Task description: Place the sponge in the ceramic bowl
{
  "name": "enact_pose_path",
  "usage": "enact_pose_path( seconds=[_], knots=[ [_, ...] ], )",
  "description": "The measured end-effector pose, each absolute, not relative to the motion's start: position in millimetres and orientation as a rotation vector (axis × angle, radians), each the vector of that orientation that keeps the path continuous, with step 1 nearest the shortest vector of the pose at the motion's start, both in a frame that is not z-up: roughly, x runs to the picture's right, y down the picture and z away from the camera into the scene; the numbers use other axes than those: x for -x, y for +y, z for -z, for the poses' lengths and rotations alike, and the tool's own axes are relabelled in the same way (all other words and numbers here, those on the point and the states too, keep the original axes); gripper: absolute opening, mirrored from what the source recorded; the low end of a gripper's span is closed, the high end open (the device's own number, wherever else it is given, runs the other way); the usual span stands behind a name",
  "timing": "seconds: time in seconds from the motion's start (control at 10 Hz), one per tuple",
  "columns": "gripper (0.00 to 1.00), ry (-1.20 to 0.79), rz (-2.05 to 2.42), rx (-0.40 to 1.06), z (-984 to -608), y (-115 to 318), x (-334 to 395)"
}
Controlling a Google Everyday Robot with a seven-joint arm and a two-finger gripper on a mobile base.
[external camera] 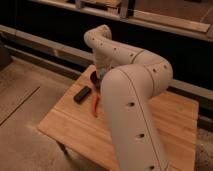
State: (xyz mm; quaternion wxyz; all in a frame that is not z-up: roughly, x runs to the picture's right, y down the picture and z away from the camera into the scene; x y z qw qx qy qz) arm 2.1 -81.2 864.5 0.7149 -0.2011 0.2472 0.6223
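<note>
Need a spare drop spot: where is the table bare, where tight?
Bare wood: the front-left stretch between the black rectangular object, the orange-red stick and the table edge, and the right side beyond the arm. Crowded: the far-left corner, where the gripper hangs by the ceramic bowl.

Glossy reddish-brown ceramic bowl (93, 80) (mostly hidden) sits upright beneath the hand (100, 74).

Dim warm light from above, black backdrop, jaws in shadow at the table's (70, 125) far edge.
</note>
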Motion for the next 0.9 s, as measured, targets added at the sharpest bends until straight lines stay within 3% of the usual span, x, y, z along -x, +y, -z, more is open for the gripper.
enact_pose_path(
  seconds=[0.9],
  knots=[
    [0.0, 0.546, -1.372, 0.48, -883, -72, -1]
  ],
)
